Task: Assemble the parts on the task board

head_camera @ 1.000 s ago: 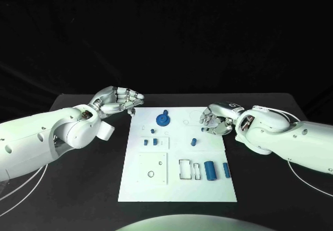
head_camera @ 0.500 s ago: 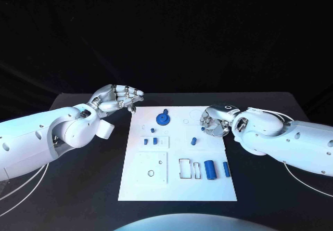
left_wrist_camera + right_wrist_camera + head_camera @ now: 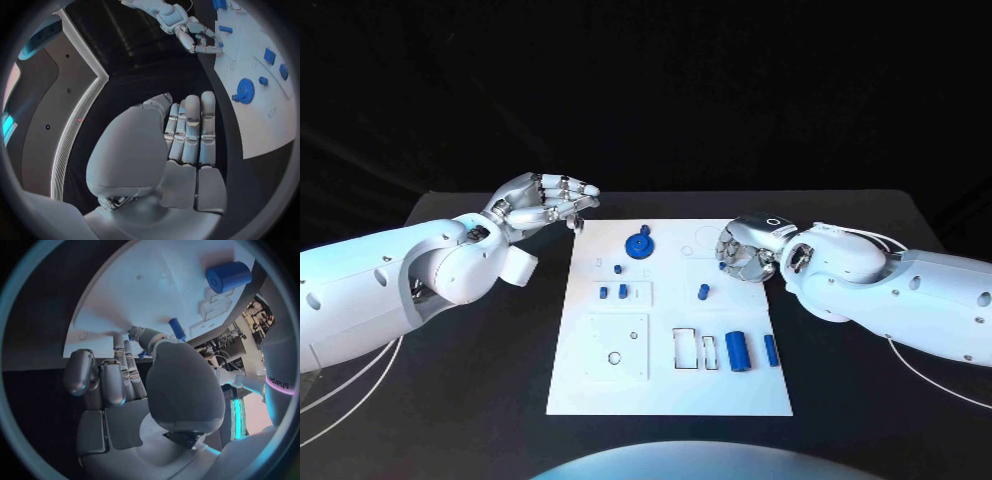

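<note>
You see the flat white rectangular task board (image 3: 669,330) brightly lit against the matte black surface (image 3: 473,400) and a dark backdrop. Bluish sheen glints on the white arms. Both wrist views bend straight edges strongly, with dark, blurred circular rims.

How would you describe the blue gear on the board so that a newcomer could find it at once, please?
Start at the white task board in the middle of the black table and look to its far end, between the two hands. The blue gear lies there, the only round, toothed piece; the other blue parts are small pegs, blocks or cylinders.
</note>
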